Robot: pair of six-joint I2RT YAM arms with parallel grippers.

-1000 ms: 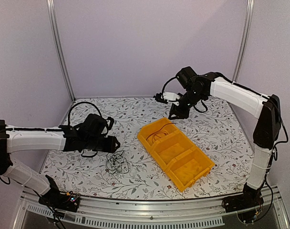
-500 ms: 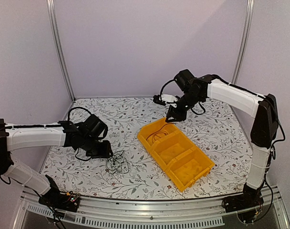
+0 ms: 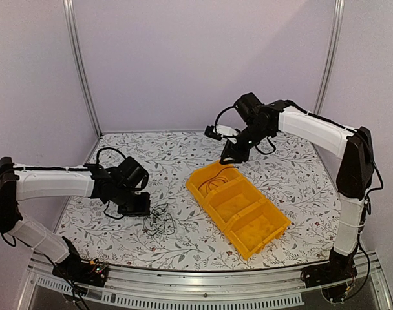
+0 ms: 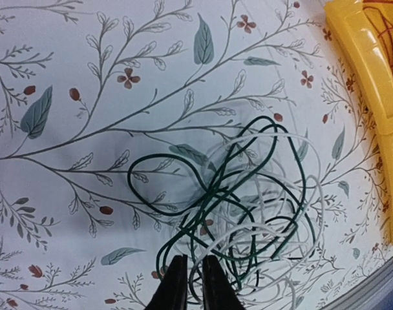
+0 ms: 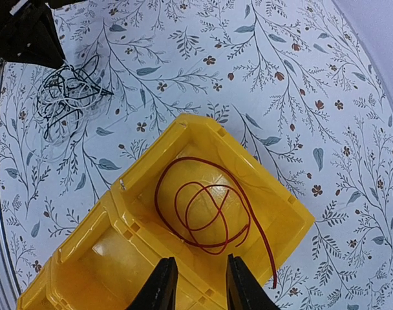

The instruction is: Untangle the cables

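Okay, floral-print flat surface (image 3: 300,174) carries everything. The white-and-black left arm (image 3: 54,184) lies low across the near left. The white-and-black right arm (image 3: 313,126) reaches in high from the far right. The yellow plastic three-compartment bin (image 3: 195,194) sits diagonally, centre to near right.

The cables are in two places:
- A loose tangle of dark and white thin wires (image 4: 248,213) lies on the surface just left of the bin, close to the near edge.
- A single reddish-brown wire coil (image 5: 209,213) lies in the bin's far compartment, with one end running up toward the bin wall.

Left pincer (image 4: 191,274) is down at the left fringe of the tangle. Its fingers are drawn almost together with only a slit between them. Strands cross right at the tips, but I cannot tell if one is actually caught.

Right pincer (image 5: 200,284) hovers above the far compartment, partly open, holding nothing.

Risks from here:
- The dark and white loops overlap heavily, so a pull by the left pincer likely drags the whole clump rather than one strand. It may also cinch the knot tighter.
- The wire is very thin, so it could slip out of the pinch.
- The near edge is close, so a dragged clump could slide off it.
- If the right pincer descends, it could snag the brown coil and flick it out over the wall.
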